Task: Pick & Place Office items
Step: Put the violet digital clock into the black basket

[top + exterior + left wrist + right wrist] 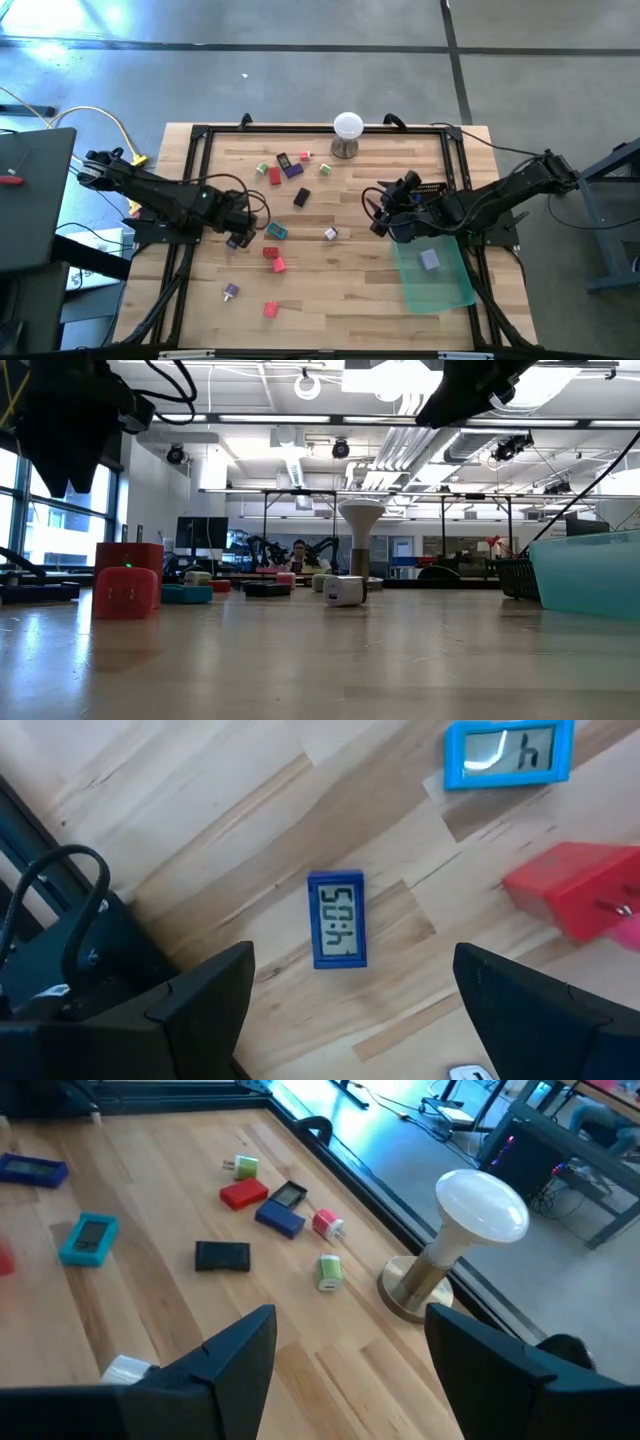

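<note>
Left claw (350,1010): jaws spread wide, nothing held, poised above small blue rectangular clock (337,919) lying flat on wooden tabletop (230,810).
Right claw (350,1355): fingers parted, empty, hovering near translucent green tray (433,272).
Office items (283,168): scattered mid-tabletop, mostly apart.
Room: clear wood around clock; black frame rail (60,920) near one side.

Overhead straight down; low level across table (400,660); wrists close, oblique.
</note>
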